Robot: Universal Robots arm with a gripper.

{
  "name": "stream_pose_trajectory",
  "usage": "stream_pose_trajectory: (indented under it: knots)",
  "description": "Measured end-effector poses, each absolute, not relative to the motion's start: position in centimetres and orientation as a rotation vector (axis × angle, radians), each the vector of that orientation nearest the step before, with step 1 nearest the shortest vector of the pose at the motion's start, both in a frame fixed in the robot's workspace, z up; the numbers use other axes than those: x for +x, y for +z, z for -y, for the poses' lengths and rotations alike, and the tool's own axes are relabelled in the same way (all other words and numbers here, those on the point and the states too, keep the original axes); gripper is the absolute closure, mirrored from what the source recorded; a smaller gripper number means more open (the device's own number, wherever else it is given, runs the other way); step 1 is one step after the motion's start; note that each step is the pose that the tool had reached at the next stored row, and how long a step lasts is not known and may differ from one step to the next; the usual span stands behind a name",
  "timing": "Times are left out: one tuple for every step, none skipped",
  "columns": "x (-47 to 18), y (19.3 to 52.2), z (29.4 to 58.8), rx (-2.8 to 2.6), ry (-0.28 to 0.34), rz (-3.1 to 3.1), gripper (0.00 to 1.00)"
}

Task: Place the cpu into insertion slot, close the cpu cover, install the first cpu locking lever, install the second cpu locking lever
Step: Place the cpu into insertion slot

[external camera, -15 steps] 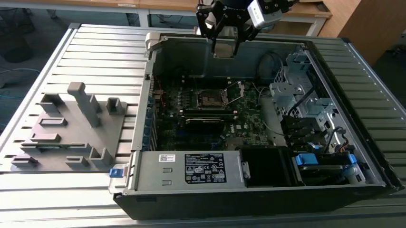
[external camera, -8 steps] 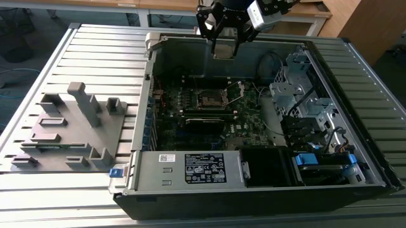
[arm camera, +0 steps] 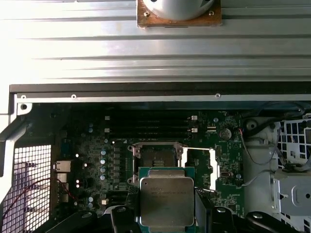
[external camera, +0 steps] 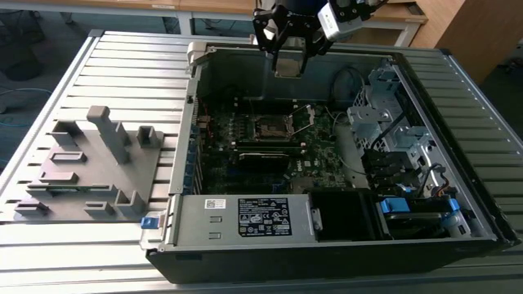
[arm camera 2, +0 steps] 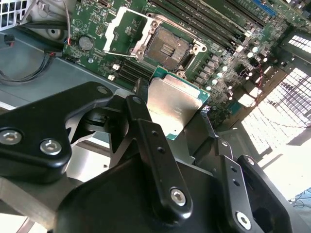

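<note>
Second wrist view shows the gripper (arm camera 2: 173, 104) pinching the cpu (arm camera 2: 178, 97) by its edges, clear of the insertion slot (arm camera 2: 167, 46); a level, square approach seems key

Cpu cover (arm camera 2: 112, 33) beside insertion slot (arm camera 2: 169, 46)

Dull brushed metal cpu (arm camera: 166, 201), glossy green motherboard (arm camera 2: 95, 22), ribbed metal table (external camera: 122, 67)
</note>
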State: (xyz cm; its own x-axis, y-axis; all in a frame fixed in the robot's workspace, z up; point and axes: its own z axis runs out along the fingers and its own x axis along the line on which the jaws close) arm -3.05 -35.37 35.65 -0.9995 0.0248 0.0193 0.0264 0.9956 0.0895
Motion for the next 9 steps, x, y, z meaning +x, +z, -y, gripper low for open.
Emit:
stream_pose_trajectory:
  knots:
    - [-3.05, 35.58, 35.37, -0.040, -0.140, 3.120, 0.46]
    - [-3.05, 35.56, 35.37, -0.040, -0.140, 3.120, 0.46]
    - [-3.05, 35.56, 35.37, -0.040, -0.140, 3.120, 0.46]
    - [-3.06, 35.56, 35.37, -0.040, -0.140, 3.120, 0.46]
    - [-3.05, 35.55, 35.37, -0.040, -0.140, 3.120, 0.46]
    - [-3.05, 35.55, 35.37, -0.040, -0.140, 3.120, 0.46]
    - [-3.05, 35.54, 35.37, -0.040, -0.140, 3.120, 0.46]
    - [-3.05, 35.53, 35.37, -0.040, -0.140, 3.120, 0.46]
    - [-3.05, 35.48, 35.37, -0.040, -0.141, 3.120, 0.46]
